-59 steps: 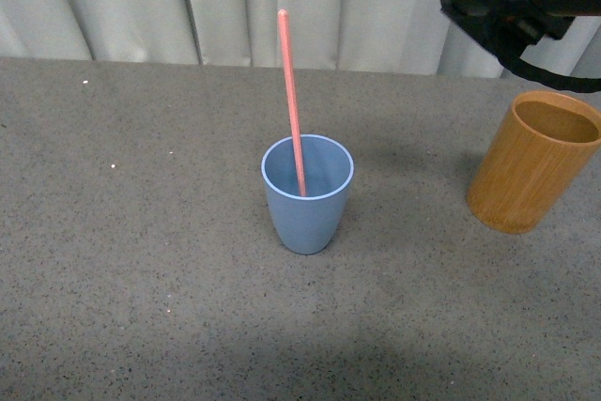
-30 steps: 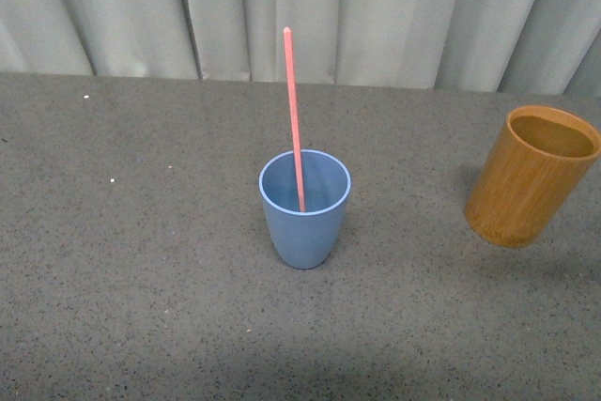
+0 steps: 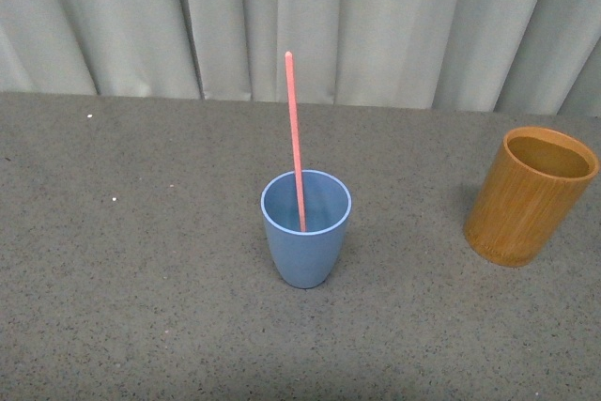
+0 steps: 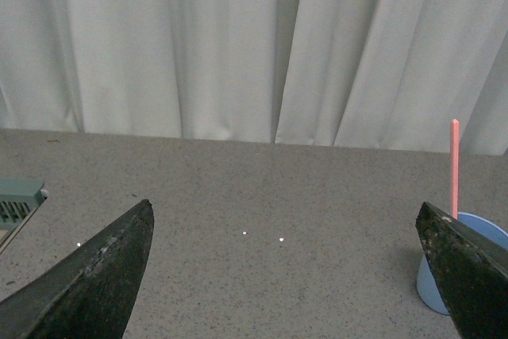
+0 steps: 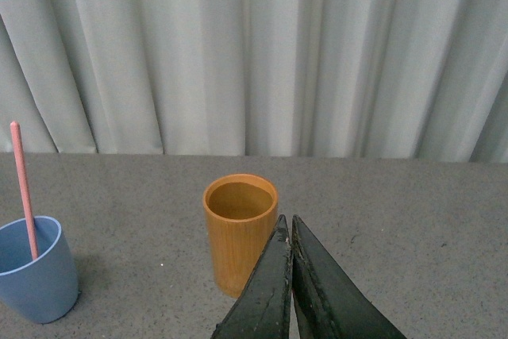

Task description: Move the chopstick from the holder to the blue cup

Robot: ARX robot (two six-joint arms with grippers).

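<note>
The pink-red chopstick [image 3: 295, 141] stands in the blue cup [image 3: 305, 229] at the middle of the table, leaning a little to the left. The orange-brown holder [image 3: 528, 196] stands upright at the right with nothing showing inside. No arm appears in the front view. My left gripper [image 4: 286, 220] is open with nothing between its fingers; the cup [image 4: 435, 275] and chopstick [image 4: 454, 168] show beside one finger. My right gripper [image 5: 290, 221] is shut on nothing, with the holder [image 5: 238, 232] just beyond its tips and the cup [image 5: 36, 269] and chopstick [image 5: 24, 190] further off.
The table [image 3: 141, 260] is grey and speckled. A pale pleated curtain [image 3: 329, 16] hangs along its far edge. A grey-green ribbed object [image 4: 16, 202] shows at the edge of the left wrist view.
The dark arm at the upper right of the front view has left the picture. The cup, chopstick and holder sit lower in the picture than before, and more curtain shows.
</note>
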